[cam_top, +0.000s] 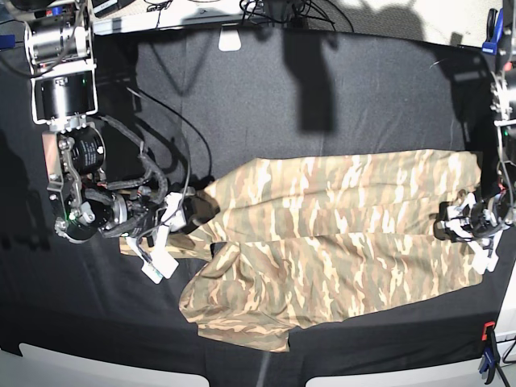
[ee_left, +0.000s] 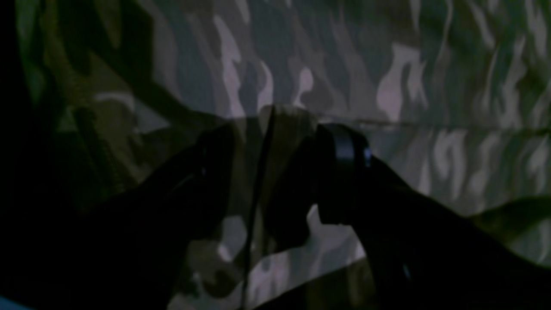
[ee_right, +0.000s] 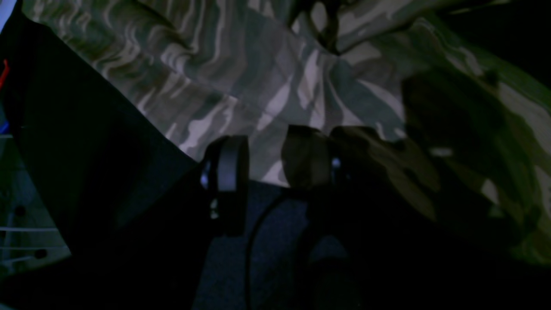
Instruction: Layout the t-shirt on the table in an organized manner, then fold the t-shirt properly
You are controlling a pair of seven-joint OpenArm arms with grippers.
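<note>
Table (cam_top: 339, 97): covered in matte black cloth, fills most of the base view. A blue clamp (cam_top: 489, 32) sits on its far right edge and a red-and-blue clamp (cam_top: 487, 351) at its near right corner.

T-shirt (cam_top: 339, 242): camouflage print, lies across the middle of the table, long axis running left to right in the base view. Upper band lies fairly flat. Lower band is folded over along a lengthwise crease, with a bunched lobe hanging toward the near edge at lower left. Cloth is wrinkled near both arms.

Right gripper (ee_right: 275, 161): at the shirt's left end in the base view. Right wrist view shows fingers (ee_right: 226, 172) set apart, the shirt's edge lying between them over the black cloth. One finger appears partly under or against the fabric; firm pinch cannot be confirmed.

Left gripper (ee_left: 275, 172): at the shirt's right end in the base view. Left wrist view shows both fingers (ee_left: 340, 172) set apart at a raised fold of fabric, not pinching it.
</note>
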